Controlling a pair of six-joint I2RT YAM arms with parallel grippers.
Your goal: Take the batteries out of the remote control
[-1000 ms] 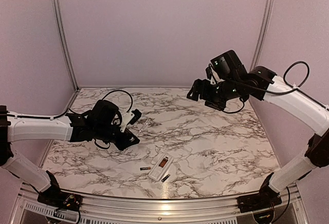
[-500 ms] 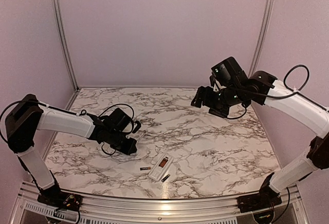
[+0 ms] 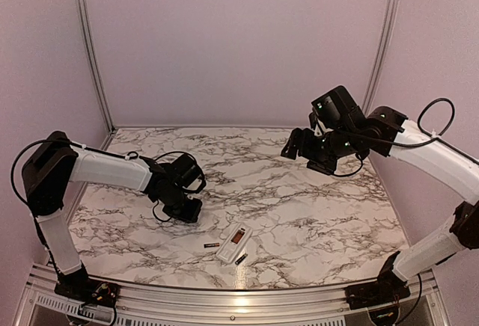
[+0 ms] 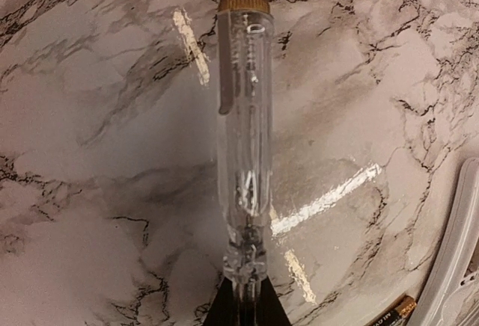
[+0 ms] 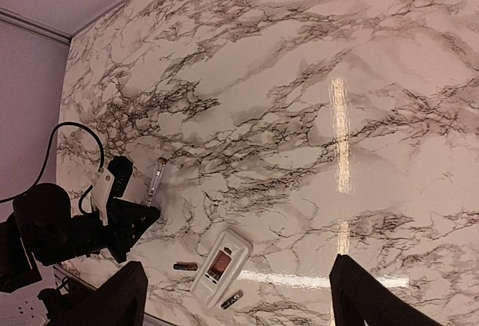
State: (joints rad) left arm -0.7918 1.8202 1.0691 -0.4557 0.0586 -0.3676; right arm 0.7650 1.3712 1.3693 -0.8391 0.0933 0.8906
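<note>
Batteries point(image 3: 212, 244) beside remote control point(image 3: 233, 242), left gripper point(image 4: 245, 307) gripping clear stick point(image 4: 245, 139)

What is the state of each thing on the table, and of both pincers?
remote control, lying flat, recess up and open.
batteries, out, lying beside the remote control.
clear stick, held in the left pincer.
left pincer, shut.
right pincer, open, raised.
</note>
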